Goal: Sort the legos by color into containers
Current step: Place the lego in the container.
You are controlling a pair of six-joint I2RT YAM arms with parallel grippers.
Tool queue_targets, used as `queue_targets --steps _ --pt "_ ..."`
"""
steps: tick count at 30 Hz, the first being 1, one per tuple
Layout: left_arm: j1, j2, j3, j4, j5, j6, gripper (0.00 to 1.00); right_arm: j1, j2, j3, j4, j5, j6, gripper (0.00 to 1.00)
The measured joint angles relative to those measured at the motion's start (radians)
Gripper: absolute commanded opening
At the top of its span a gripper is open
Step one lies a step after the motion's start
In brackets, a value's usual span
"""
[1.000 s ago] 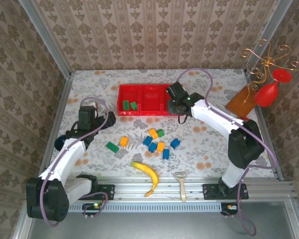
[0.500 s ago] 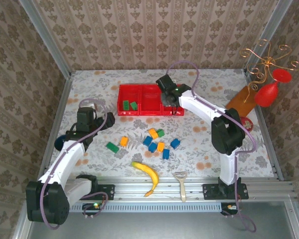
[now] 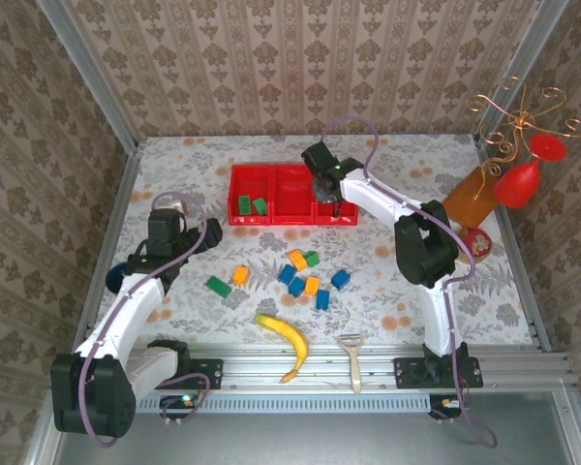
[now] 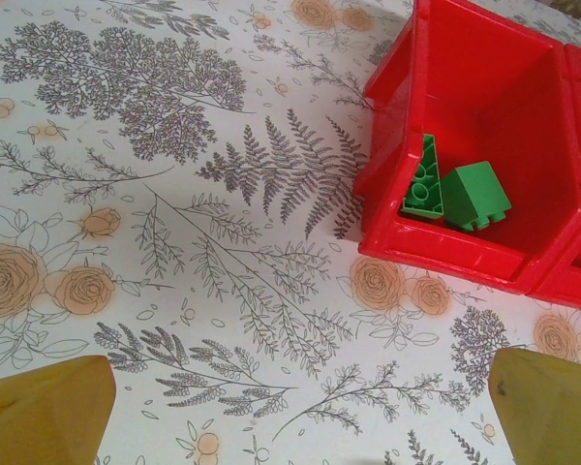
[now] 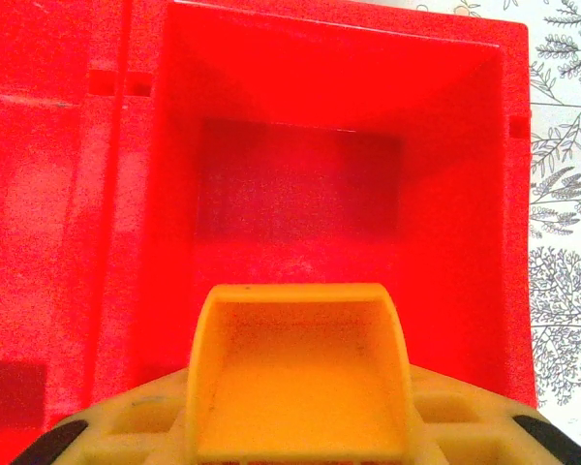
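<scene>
Drop-off step: the right gripper (image 3: 327,184), clenched on an orange brick (image 5: 300,373), hangs over the red tray's (image 3: 271,221) bare right compartment. Next, I judge, it should lower and release. The left gripper (image 4: 290,412) is spread, empty — two green bricks (image 4: 455,194) lie in the left compartment

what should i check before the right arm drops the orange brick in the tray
1. Grip on the brick: ok. The right gripper is shut on the orange brick.
2. Brick over the target: ok. The right compartment lies directly ahead of it in the right wrist view.
3. Target free of other colours: ok. Its floor is bare.
4. Colours kept apart: ok. The two green bricks sit in the left compartment.
5. Other arm out of the way: ok. The left gripper is open over the table, beside the left compartment.
6. Drop height: cannot tell.
</scene>
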Motion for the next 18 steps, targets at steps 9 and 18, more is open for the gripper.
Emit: queue_targets --steps 9,18 --pt "0.002 0.0 0.0 0.0 0.005 0.0 1.0 -0.005 0.013 0.006 -0.006 0.0 -0.003 0.53" --pt "0.006 0.001 0.0 -0.002 0.007 0.0 1.0 -0.003 0.006 0.003 -0.009 -0.025 -0.002 0.55"
